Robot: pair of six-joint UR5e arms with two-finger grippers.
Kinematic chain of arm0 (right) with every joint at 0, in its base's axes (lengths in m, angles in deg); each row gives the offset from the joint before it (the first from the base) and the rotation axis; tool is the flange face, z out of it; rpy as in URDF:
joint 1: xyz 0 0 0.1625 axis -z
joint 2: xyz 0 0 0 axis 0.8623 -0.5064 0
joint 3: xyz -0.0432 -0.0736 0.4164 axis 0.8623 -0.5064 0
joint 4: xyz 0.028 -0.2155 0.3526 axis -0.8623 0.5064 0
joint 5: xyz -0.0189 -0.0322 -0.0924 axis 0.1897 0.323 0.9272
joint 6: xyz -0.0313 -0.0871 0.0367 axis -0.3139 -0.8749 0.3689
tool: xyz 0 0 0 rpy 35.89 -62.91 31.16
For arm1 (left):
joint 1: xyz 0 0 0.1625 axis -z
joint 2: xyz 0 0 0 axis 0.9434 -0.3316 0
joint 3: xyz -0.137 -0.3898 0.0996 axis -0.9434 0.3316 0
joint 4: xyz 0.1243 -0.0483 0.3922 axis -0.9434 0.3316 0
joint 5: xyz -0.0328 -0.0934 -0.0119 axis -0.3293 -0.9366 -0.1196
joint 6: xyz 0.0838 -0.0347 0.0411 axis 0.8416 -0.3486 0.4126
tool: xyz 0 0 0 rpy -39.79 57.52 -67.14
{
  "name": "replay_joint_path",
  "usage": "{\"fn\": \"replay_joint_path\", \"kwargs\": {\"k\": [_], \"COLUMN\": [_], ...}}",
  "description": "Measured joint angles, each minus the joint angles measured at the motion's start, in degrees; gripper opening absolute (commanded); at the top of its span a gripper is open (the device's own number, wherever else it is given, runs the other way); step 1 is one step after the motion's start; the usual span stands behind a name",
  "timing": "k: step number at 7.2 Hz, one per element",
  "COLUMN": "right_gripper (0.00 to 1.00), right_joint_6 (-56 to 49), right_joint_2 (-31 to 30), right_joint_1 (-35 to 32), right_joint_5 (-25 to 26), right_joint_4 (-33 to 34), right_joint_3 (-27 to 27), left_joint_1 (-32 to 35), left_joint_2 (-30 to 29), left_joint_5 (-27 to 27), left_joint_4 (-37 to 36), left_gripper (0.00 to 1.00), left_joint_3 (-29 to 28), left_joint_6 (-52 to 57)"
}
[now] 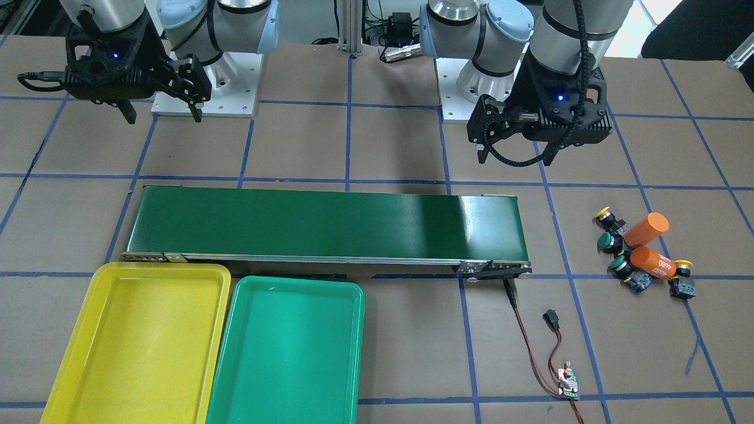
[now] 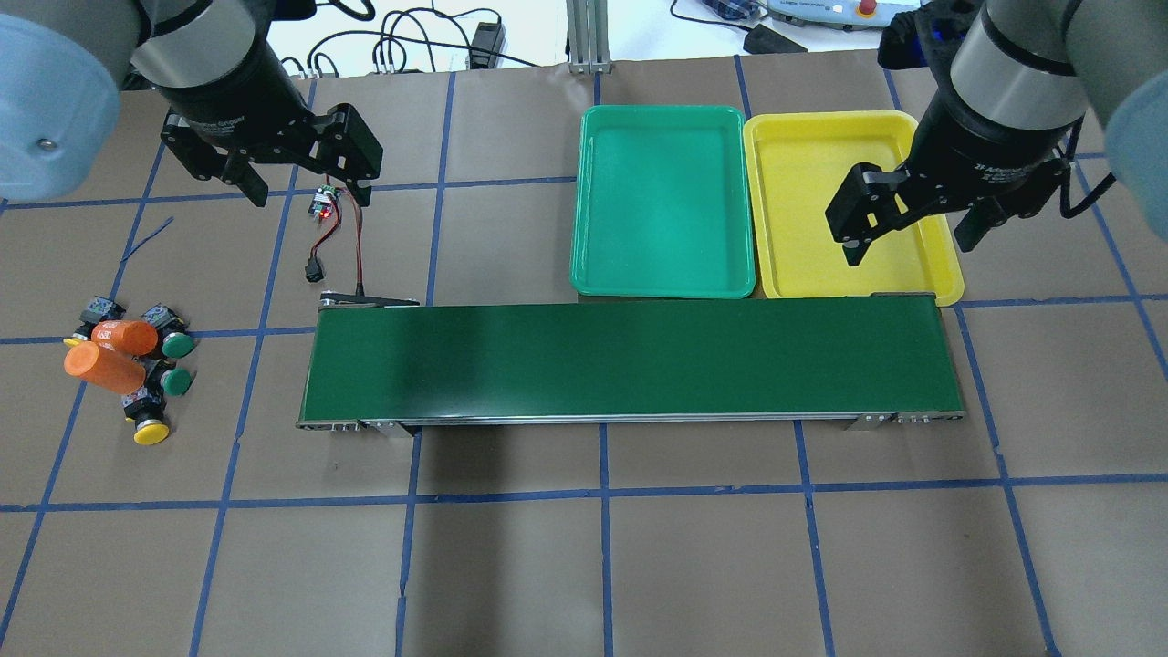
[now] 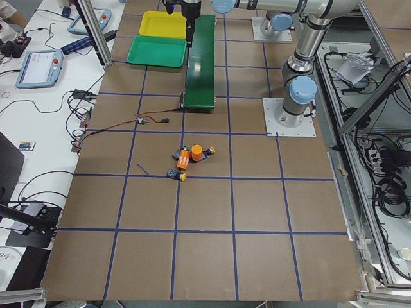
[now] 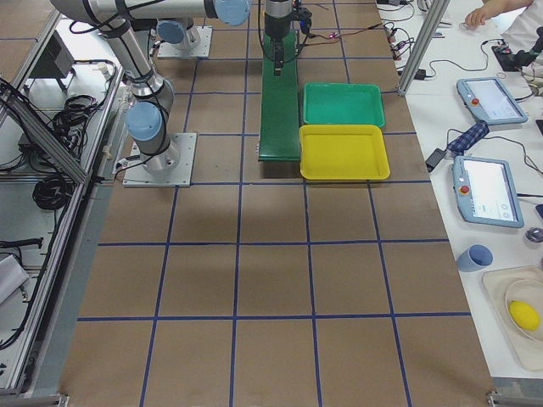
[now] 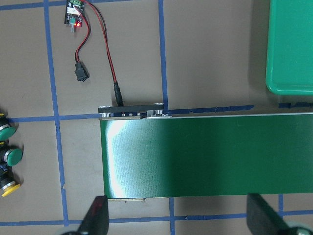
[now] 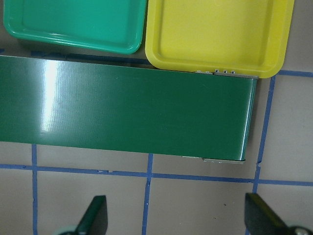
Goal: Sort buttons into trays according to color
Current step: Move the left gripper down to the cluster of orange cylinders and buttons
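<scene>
left pincer (image 2: 310, 194) spread | right pincer (image 2: 909, 251) spread | buttons (image 2: 180, 345) clustered by cylinders (image 2: 102, 367)

Table (image 2: 639, 547) carries conveyor belt (image 2: 630, 360), green tray (image 2: 664, 201), yellow tray (image 2: 803, 201), buttons (image 2: 176, 345), orange cylinders (image 2: 102, 367), apparently a circuit board (image 2: 320, 203).

Light: bright, even, overhead.
Glare: pale sheen on the conveyor belt (image 1: 471, 218).
Shadows: faint, on the tabletop (image 2: 639, 547) beside it.
Blur: left gripper (image 5: 173, 218) fingertips (image 5: 98, 215).

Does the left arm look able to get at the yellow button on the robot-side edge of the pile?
Probably yes. The left gripper hangs open nearby with nothing in between; the yellow button lies outermost, its cap clear of the orange cylinders.
</scene>
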Motion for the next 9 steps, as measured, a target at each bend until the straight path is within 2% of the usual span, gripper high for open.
{"fn": "replay_joint_path", "kwargs": {"k": [5,7,9], "right_gripper": [1.00,1.00,1.00], "right_joint_6": [0.0,0.0,0.0], "right_joint_2": [0.0,0.1,0.2], "right_joint_1": [0.0,0.0,0.1], "right_joint_5": [0.5,1.0,1.5], "right_joint_4": [0.1,0.1,0.1], "right_joint_3": [0.0,0.1,0.1], "left_joint_1": [-2.4,-8.3,-18.1], "left_joint_2": [1.2,2.5,2.8], "left_joint_5": [-0.2,-0.2,-0.5], "left_joint_4": [0.4,-0.4,-2.6], "left_gripper": [1.00,1.00,1.00], "left_joint_3": [1.6,4.5,7.5], "left_joint_6": [0.6,3.2,9.5]}}
